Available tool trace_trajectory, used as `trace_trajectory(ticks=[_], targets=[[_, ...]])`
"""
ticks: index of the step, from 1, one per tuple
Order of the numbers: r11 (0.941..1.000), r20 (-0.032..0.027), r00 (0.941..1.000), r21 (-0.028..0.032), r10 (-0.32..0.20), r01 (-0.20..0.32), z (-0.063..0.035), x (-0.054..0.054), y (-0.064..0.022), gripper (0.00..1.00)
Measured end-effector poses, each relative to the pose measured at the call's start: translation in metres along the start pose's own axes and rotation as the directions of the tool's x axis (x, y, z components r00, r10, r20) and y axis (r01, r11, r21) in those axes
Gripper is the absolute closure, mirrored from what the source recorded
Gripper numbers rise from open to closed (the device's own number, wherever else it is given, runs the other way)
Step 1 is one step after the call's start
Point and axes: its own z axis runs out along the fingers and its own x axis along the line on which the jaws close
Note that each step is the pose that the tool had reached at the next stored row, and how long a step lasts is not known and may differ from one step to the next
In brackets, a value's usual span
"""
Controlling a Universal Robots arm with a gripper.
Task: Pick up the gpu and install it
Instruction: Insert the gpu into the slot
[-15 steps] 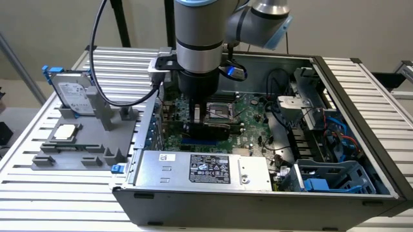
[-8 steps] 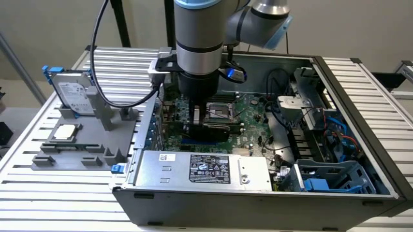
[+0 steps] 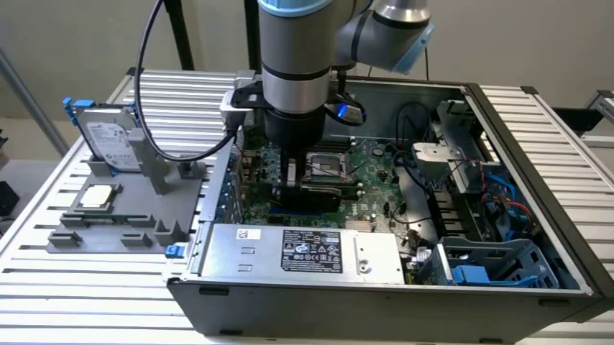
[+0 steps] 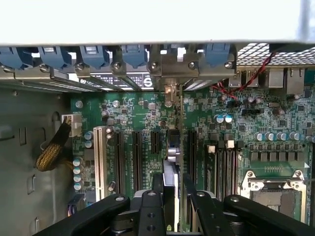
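The tool (image 4: 172, 206) is down inside the open computer case (image 3: 537, 208), its black fingers (image 4: 150, 211) closed on the gpu (image 4: 172, 162), a thin card held on edge between them. From the wrist view the card runs straight away from the fingers, its silver bracket end (image 4: 171, 93) reaching the case's rear slot wall, and its lower edge sits right at a long black expansion slot (image 4: 188, 152) on the green motherboard (image 4: 142, 123); whether it is fully seated I cannot tell. Parallel slots, one white (image 4: 101, 157) and the others black, lie close on both sides, so room there is narrow. The square metal-framed CPU socket (image 4: 278, 194) lies near. In the exterior view the grey arm (image 3: 298, 65) stands upright over the board, with the silver power supply box (image 3: 307, 251) near the case's front edge. On the slatted tabletop (image 3: 77, 287) to the exterior view's left, a grey holder (image 3: 134, 208) carries an upright hard drive (image 3: 108, 140) with blue rails and a small square silver chip (image 3: 98, 195).
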Motion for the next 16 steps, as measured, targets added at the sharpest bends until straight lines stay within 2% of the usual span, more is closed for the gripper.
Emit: trace_trajectory(ticks=[6, 16], targets=[[1.0000, -0.0036, 1.0000, -0.0004, 0.000, 0.000, 0.0026, 0.0000, 0.0003, 1.00], [1.0000, -0.0046, 1.0000, -0.0002, 0.000, 0.000, 0.0040, -0.0002, 0.0003, 1.00]])
